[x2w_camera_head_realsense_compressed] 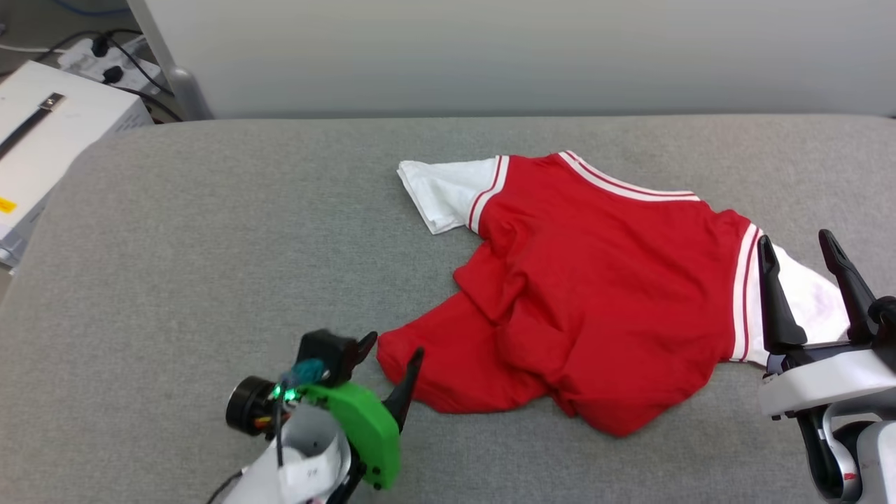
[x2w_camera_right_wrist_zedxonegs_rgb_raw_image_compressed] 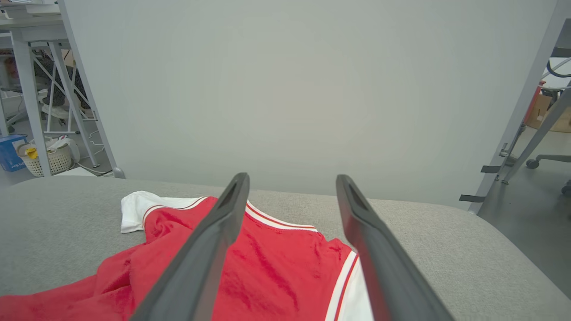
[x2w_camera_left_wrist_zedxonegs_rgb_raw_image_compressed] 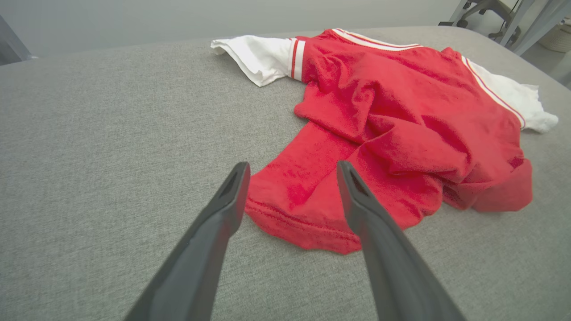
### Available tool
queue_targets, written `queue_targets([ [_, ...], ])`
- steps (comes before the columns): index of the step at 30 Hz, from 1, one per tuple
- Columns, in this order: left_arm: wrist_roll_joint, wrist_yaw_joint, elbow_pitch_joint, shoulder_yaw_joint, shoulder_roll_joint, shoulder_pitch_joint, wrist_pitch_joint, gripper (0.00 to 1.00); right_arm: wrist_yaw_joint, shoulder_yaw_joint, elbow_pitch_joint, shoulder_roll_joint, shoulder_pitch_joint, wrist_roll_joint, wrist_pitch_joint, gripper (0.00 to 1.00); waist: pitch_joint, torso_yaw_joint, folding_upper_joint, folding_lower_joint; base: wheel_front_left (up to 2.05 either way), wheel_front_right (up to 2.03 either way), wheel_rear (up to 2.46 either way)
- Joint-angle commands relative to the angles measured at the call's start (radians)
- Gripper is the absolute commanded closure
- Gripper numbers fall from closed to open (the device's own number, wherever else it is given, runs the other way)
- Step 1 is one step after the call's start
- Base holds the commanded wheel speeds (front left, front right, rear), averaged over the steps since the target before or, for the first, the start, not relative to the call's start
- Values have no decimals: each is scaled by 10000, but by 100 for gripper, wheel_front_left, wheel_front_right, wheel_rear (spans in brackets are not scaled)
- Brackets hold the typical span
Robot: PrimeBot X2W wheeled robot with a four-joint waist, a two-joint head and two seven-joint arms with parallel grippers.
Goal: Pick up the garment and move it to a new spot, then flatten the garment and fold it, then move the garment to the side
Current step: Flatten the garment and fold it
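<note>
Lab: partition [x2w_camera_right_wrist_zedxonegs_rgb_raw_image_compressed: 285, 89], power strip [x2w_camera_head_realsense_compressed: 94, 56]

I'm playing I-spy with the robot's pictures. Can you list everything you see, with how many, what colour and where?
shirt: one, red with white sleeves, crumpled on the table, middle to right
table: one, grey fabric top, under the shirt
panel: one, pale grey, behind the table
box: one, white, past the table's far left corner
plugs: two, black, behind the box
basket: one, white, on the floor at the left of the right wrist view
left gripper: one, dark fingers, open, at the shirt's near left hem
right gripper: one, dark fingers, open, by the shirt's right sleeve
</note>
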Motion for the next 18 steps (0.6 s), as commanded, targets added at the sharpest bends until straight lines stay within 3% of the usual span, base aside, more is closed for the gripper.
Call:
queue_targets([
  [1,104,29,144,-47,63,-439,504,0,-7,10,-113,33,87,-92,31,0,364,-304,119,0,0,0,0],
  [6,298,91,1029,-398,198,-1301,2218,0,-7,83,-88,168,12,-163,0,0,696,-534,119,0,0,0,0],
  [13,676,104,2327,-730,279,-1953,2634,0,-7,287,212,225,-91,-205,-158,0,911,-665,119,0,0,0,0],
  [14,626,18,2507,-826,247,-1956,2768,5,-7,298,253,232,-100,-212,-178,0,911,-668,119,0,0,0,0],
  [15,520,-87,2598,-898,198,-1943,2839,81,-7,302,282,235,-102,-217,-192,0,904,-664,119,0,0,0,0],
  [16,358,-197,2667,-956,137,-1921,2880,100,-7,302,313,238,-100,-222,-206,0,889,-652,119,0,0,0,0],
  [18,198,-309,2764,-1060,104,-1897,2894,100,-7,287,382,243,-78,-234,-222,0,811,-599,119,0,0,0,0],
])
